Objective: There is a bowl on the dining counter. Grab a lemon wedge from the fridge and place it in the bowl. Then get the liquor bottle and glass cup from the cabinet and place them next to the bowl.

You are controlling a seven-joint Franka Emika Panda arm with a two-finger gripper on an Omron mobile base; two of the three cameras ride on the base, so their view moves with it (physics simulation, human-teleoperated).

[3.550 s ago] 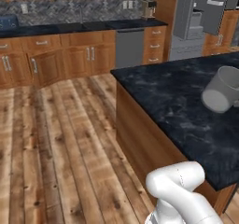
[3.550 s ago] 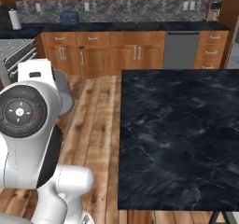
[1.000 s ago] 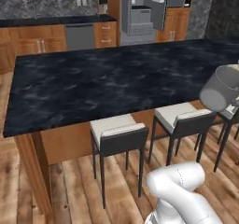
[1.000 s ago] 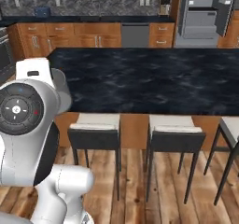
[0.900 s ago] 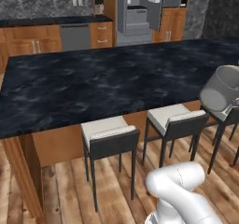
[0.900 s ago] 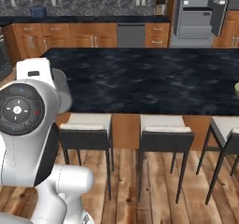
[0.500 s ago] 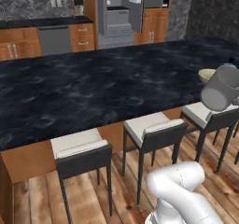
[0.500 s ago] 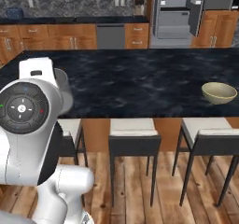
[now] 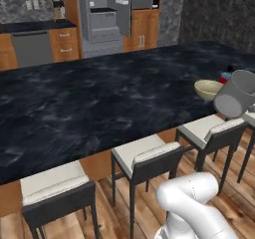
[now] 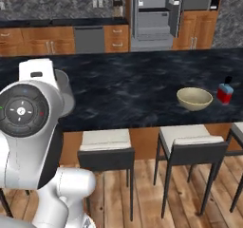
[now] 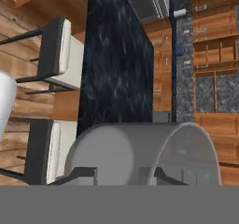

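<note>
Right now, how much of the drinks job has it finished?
A bottle already stands beside the bowl on the counter. The claw holds the glass cup, not yet set down. Whether the lemon is in the bowl can't be seen.

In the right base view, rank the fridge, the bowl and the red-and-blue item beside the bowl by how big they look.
1. fridge, largest, though farthest from the camera and cut off by the top of the picture.
2. bowl, on the dining counter.
3. red-and-blue item, smallest; it stands right of the bowl at similar depth, so this ranking is fair.
</note>
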